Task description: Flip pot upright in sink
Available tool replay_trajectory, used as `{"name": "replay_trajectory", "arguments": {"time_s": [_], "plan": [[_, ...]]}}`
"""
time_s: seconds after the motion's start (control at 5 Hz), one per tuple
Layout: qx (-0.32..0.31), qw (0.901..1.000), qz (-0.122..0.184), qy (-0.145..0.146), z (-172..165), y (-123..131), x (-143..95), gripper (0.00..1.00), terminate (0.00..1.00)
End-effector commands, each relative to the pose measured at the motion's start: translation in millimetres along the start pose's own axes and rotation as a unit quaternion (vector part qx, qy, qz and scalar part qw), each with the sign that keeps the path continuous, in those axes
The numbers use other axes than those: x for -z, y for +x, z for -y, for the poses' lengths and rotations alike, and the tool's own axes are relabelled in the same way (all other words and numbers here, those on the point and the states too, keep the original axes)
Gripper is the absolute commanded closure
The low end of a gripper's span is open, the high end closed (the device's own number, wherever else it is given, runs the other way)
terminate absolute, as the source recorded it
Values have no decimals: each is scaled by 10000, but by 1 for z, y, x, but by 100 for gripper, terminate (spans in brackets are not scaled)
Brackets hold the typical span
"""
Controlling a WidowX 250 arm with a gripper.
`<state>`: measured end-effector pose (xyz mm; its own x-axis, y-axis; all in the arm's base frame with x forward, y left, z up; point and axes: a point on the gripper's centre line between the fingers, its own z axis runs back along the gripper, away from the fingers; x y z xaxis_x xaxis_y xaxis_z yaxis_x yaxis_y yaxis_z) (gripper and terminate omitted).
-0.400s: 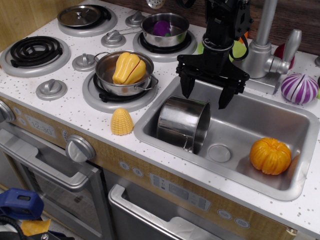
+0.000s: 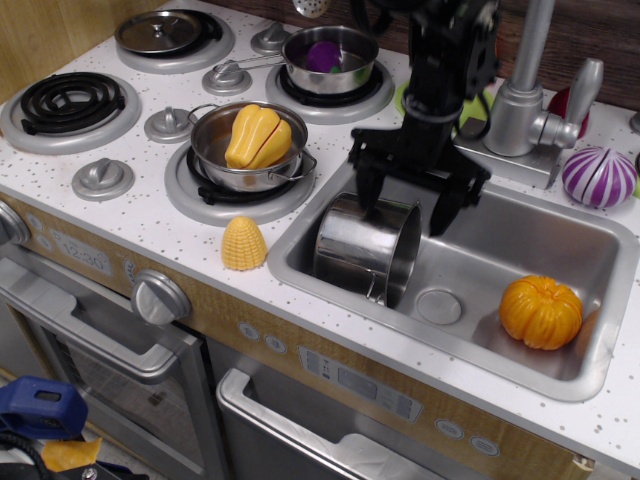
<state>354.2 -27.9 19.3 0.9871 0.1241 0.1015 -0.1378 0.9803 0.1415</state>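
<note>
Still on its side, the pot [image 2: 365, 247] lay at the left end of the sink [image 2: 560, 375], mouth toward the drain. Behind it, the gripper [image 2: 405, 215] had dropped lower, its jaws spread wide astride the upper rim — probably ready to grasp.

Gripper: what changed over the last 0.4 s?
The gripper came down toward the pot and shifted slightly left, jaws wide open; one finger is now by the pot's upper rim, the other to the right of it in the sink. Nothing grasped yet. The pot lies on its side as before, and the orange toy pumpkin has not moved.
</note>
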Motion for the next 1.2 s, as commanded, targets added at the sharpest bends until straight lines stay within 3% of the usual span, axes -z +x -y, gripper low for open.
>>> {"name": "replay_trajectory", "arguments": {"time_s": [0.0, 0.4, 0.6, 1.0], "plan": [[208, 9957, 575, 698, 4, 11, -17, 0, 0], [448, 9841, 694, 1575, 9, 8, -12, 0, 0], [477, 9801, 782, 1760, 8, 5, -5, 0, 0], [654, 9813, 880, 1580, -10, 13, 0, 0, 0]]}}
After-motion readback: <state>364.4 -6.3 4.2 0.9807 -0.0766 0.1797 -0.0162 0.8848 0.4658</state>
